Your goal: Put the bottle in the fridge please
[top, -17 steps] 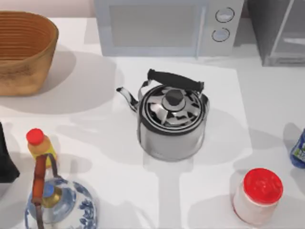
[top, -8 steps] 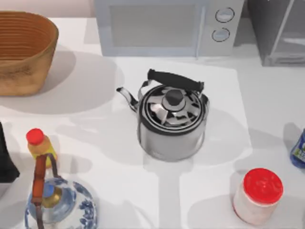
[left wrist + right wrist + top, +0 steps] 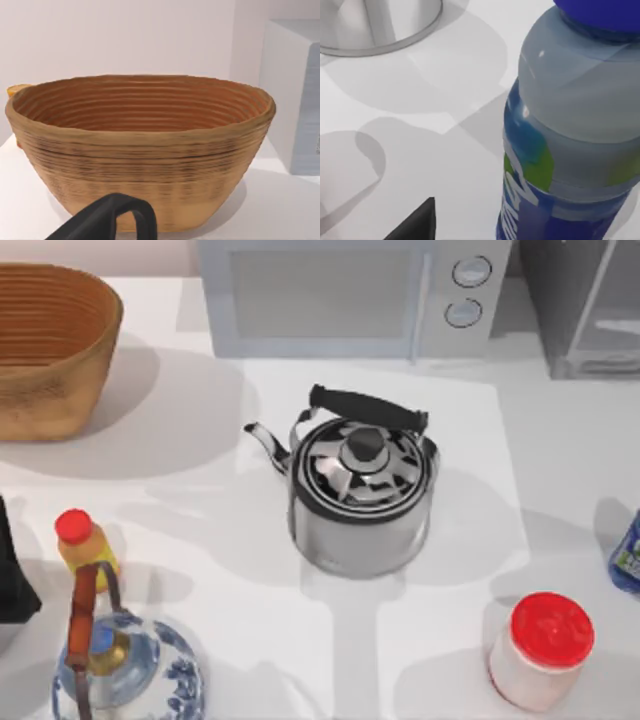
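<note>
Here, the wicker basket [image 3: 50, 345] at upper left looks empty. The blue bottle [image 3: 627, 555], green-and-white labelled, stands at the right edge, near the red-lidded jar [image 3: 541, 650]. Gripper fingers: cannot tell.

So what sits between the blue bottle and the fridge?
Nothing: in the top view the white table is bare between the bottle at the right edge and the fridge at the back.
</note>
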### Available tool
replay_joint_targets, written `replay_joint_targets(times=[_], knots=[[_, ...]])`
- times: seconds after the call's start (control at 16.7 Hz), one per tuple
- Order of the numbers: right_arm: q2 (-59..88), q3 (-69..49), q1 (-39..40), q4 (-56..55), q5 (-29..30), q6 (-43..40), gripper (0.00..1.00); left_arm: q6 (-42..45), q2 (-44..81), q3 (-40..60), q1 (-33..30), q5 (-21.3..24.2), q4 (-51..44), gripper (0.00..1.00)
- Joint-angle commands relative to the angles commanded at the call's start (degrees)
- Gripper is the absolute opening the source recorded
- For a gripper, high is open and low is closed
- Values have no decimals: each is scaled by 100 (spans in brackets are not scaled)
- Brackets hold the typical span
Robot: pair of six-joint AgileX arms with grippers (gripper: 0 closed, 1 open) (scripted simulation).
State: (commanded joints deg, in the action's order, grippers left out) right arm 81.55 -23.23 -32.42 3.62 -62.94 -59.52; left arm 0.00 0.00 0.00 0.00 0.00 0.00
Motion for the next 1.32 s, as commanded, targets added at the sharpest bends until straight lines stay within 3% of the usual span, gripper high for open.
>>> replay_joint_targets(times=[0.3, 0.9, 1.26, 1.32], knots=[[26, 62, 255, -545, 116, 496, 100, 0, 0, 0, 0, 0, 0, 100], [1025, 294, 1284, -3139, 801, 2111, 100, 0, 0, 0, 0, 0, 0, 100], [1168, 319, 1387, -3410, 878, 2237, 100, 0, 0, 0, 0, 0, 0, 100], [1168, 319, 1387, -3410, 878, 2237, 93, 0, 0, 0, 0, 0, 0, 100]])
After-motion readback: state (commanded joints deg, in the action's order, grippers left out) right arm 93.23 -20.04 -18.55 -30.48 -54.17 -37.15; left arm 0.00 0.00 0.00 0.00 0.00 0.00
